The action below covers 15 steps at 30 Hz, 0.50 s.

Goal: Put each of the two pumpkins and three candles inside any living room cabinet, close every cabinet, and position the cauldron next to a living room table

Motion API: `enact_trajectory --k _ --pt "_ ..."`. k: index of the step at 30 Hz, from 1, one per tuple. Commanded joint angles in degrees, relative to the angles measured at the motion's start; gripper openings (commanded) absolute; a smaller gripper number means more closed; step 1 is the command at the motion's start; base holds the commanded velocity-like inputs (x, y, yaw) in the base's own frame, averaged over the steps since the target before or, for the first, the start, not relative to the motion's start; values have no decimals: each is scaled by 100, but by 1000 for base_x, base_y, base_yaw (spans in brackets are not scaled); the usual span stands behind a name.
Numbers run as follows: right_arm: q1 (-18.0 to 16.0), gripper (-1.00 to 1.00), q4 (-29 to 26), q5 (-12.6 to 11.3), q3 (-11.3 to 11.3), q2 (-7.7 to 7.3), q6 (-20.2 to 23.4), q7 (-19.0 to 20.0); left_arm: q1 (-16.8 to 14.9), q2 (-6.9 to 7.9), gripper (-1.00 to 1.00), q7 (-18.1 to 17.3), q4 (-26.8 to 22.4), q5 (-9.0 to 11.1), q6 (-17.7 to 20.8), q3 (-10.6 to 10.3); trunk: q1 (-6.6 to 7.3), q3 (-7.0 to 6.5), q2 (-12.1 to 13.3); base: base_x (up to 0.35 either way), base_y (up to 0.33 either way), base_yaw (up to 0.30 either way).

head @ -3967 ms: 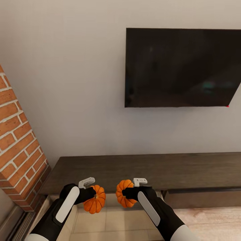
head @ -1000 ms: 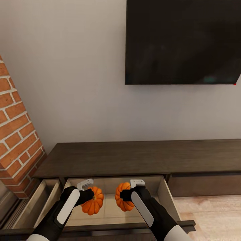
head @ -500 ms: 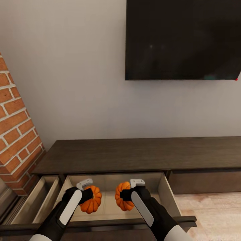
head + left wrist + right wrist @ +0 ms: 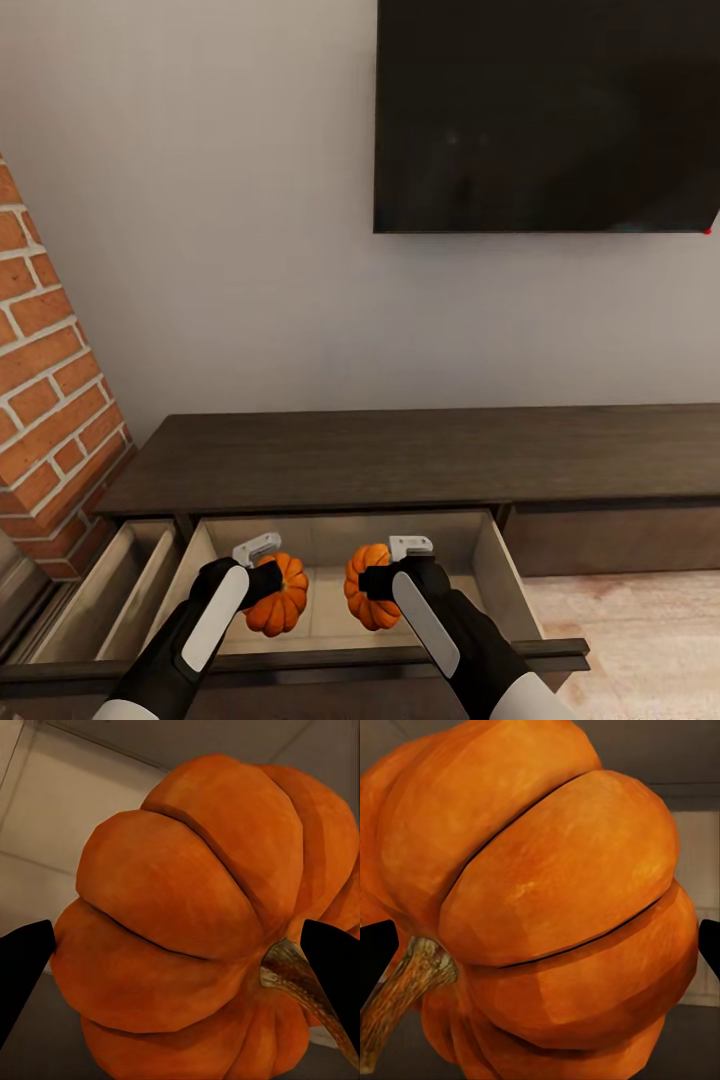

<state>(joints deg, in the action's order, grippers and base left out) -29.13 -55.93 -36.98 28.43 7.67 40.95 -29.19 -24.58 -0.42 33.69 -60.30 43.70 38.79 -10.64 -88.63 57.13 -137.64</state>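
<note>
In the head view both pumpkins hang over the open middle drawer of the dark-brown cabinet. My left gripper is shut on the left pumpkin. My right gripper is shut on the right pumpkin. The left wrist view has its ribbed orange pumpkin between two dark fingertips, stem off to one side. In the right wrist view the other pumpkin is held the same way, between fingertips. No candles are in sight.
A second drawer stands open at the cabinet's left end, beside a brick wall. The open middle drawer's dark front panel juts toward me. A black TV hangs on the wall above. Wooden floor lies to the right.
The head camera has shifted, so the TV sits higher in the picture and the open drawers show more fully. Both grippers still hold their pumpkins over the middle drawer.
</note>
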Motion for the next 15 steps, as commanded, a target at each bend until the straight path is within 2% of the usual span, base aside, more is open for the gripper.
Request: enact_trajectory --k 1,8,15 --pt "-5 -100 -6 -63 13 -2 1 -70 -3 0 -100 66 -14 56 6 -8 1 6 -3 0 0 0" --pt "-5 -100 -6 -63 13 -2 1 -70 -3 -2 -100 67 -23 59 6 -18 1 6 -3 119 0 0" --pt "-5 -100 -6 -63 13 -2 0 -70 -3 -2 -100 67 -31 68 6 -22 1 6 -3 44 0 0"
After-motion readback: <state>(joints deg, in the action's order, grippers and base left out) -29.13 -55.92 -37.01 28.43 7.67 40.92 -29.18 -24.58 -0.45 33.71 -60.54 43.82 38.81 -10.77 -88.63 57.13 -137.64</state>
